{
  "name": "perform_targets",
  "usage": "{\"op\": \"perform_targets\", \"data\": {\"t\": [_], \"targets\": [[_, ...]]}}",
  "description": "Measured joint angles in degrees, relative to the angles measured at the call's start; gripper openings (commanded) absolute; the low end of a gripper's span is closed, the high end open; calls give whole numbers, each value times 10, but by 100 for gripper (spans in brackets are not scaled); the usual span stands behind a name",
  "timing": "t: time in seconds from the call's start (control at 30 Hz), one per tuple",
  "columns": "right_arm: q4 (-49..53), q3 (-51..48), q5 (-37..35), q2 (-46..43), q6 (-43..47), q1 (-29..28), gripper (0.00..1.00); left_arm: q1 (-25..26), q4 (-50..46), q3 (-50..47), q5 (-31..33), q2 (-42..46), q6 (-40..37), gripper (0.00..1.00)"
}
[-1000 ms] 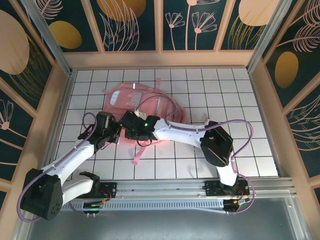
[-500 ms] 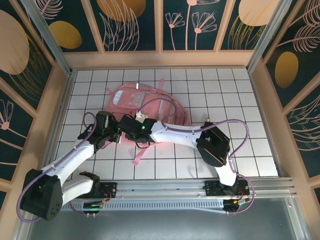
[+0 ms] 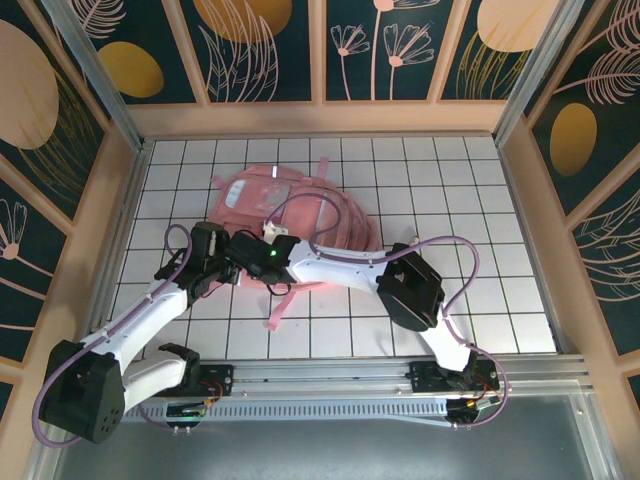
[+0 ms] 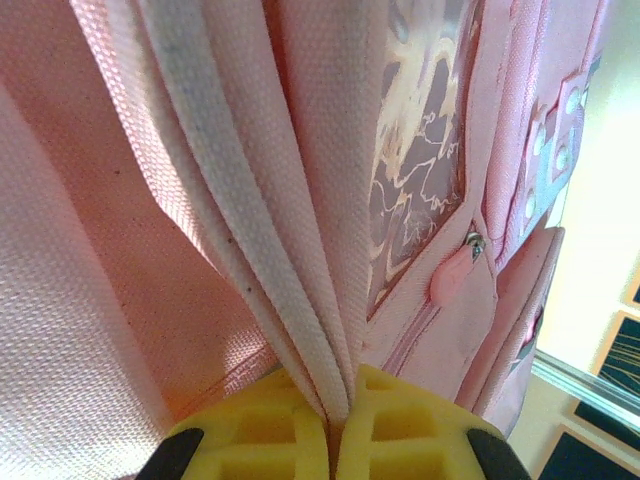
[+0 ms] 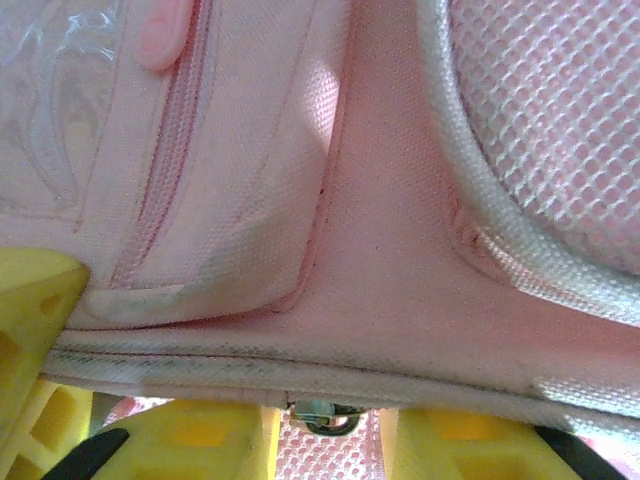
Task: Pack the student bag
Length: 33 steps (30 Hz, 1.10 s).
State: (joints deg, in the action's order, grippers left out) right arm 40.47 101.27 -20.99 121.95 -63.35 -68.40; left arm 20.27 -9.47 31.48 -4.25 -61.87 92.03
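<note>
White gridded tabletop (image 3: 480, 200), boxed in by dark floral walls (image 3: 270, 50), is carrying the student bag (image 3: 305, 205). The bag is lying flat in the far-left half, well clear of the right edge. Its long axis is running left to right, slanting a little toward the near edge, and a loose strap (image 3: 280, 308) is trailing toward that edge.

Both grippers are working at the bag's near-left hem, so the bulk of the bag is lying away from them, farther back and to the right.
- Left gripper (image 4: 335, 400): pads are pressing together on a standing fold of pink fabric.
- Right gripper (image 5: 325, 440): this arm is reaching across from the right. The fingers are standing apart under the seam and gripping nothing. A small metal zip ring (image 5: 325, 415) is sitting in the gap.

Judgement: the next move is turning on that ring, with the right jaws closing on it while the left pinch is keeping the hem taut.
</note>
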Motion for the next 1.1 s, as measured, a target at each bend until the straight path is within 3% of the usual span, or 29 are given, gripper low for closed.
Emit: {"op": "perform_targets", "data": {"t": [0.57,0.77,0.87,1.1], "targets": [[38,18,-19,5,0,-2,9,2,1,0,7,0,-9,0],[45,18,-19,5,4,-2,7,4,1,0,13,0,-14,0],[46,18,-20,5,5,-2,0,4,1,0,14,2,-16,0],[16,-24,-14,-25,28,0,0,7,-1,0,20,13,-18,0]]}}
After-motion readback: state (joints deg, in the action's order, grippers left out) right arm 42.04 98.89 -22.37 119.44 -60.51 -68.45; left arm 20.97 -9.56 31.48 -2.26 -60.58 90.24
